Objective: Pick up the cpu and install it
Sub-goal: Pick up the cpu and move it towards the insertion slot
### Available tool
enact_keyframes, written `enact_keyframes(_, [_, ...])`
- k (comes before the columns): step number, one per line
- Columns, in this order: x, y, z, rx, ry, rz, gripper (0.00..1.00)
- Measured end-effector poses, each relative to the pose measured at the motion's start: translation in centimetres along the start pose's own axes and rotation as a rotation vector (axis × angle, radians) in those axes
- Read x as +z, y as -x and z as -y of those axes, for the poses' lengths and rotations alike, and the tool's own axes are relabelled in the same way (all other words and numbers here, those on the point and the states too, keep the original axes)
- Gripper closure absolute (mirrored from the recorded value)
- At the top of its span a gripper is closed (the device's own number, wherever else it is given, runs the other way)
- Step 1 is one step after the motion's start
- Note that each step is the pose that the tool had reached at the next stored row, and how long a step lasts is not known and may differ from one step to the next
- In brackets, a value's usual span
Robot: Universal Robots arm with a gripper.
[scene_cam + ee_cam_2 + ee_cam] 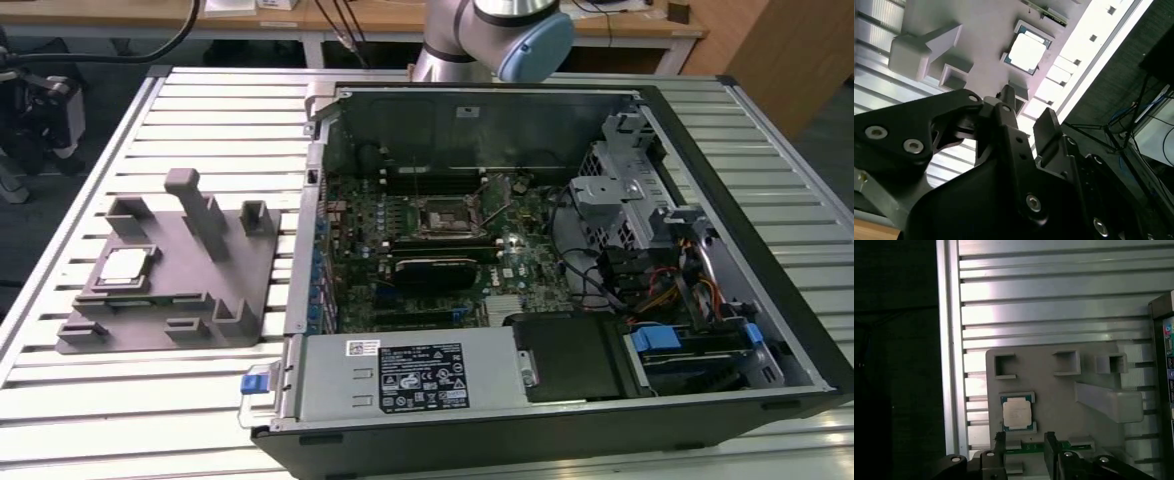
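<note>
The cpu [124,265] is recorded seated flat, silver top up, in a shallow square pocket of the grey fixture block [200,290]. The block lies on the slatted metal table [200,110] at the exterior view's left, just beside the open computer case [467,110]. Housed inside the case are a green motherboard [527,235] with a black socket frame [447,215] near its middle, a silver power supply box [334,375] along the near wall, and a drive cage [621,190] with bundled cables [667,290] at the exterior view's right. A black label [424,378] with white print and a small white sticker [363,347] are noted on the power supply box; the wording cannot be made out. In both wrist views the gripper [1025,442] [1027,102] is seen above the fixture block, near the cpu but apart from it, fingers spread with nothing between them.
</note>
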State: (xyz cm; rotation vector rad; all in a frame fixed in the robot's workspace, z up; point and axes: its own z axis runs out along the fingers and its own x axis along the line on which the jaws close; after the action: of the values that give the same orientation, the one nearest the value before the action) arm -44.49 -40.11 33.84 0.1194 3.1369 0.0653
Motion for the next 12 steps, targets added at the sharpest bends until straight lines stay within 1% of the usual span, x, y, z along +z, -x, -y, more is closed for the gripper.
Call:
enact_keyframes(1, [0.17, 0.0, 0.02, 0.0, 0.0001, 0.0, 0.59])
enact_keyframes(3, [0.53, 0.0, 0.04, -0.001, -0.0001, -0.0002, 0.47])
enact_keyframes(4, [0.71, 0.0, 0.04, -0.002, -0.0001, -0.0002, 0.47])
enact_keyframes(5, [0.9, 0.0, 0.05, -0.005, 0.0, -0.0006, 0.42])
enact_keyframes(6, [1.08, 0.0, 0.06, -0.014, 0.0, -0.0009, 0.42])
enact_keyframes(7, [1.26, 0.0, 0.07, -0.023, 0.0, -0.0013, 0.35])
enact_keyframes(12, [2.16, 0.0, 0.11, -0.031, 0.0007, -0.0017, 0.35])
